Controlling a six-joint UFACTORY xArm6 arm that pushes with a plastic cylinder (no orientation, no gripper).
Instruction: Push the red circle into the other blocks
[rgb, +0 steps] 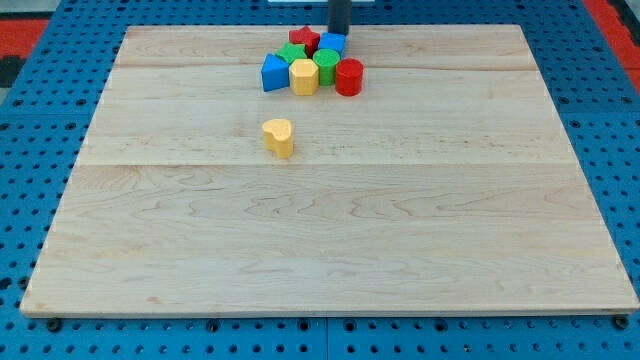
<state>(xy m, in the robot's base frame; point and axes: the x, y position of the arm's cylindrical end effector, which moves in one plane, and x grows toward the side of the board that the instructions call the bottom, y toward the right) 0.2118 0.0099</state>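
Red circle (348, 77) sits at the view's right end of the cluster near the view's top of the bench (330, 250). It looks already touching the green block (326, 66) on its left, so by my judgement the task is near done or done.

My tip (339, 35): the rod comes down from the top edge and its lower end sits just behind the cluster, beside the blue block (333, 43) at the back. Red circle lies toward the view's bottom and slightly right of my tip, near, with the blue block's corner between. To press it further in I'd need to get round to its right side and push toward the view's left; that's a guess from the layout.

No gripper here, just a rod, so nothing to open or close and nothing grasped.

Rest of the cluster: red star-like block (304, 39) at the back, another green block (291, 52), blue triangular block (273, 73), yellow hexagon-ish block (303, 77). Yellow heart block (278, 137) stands alone, well apart toward the view's bottom.

Hard to tell: exact tip end, whether it touches the blue block, and the shapes of the back blocks, which overlap. Rod's upper part is cut off.
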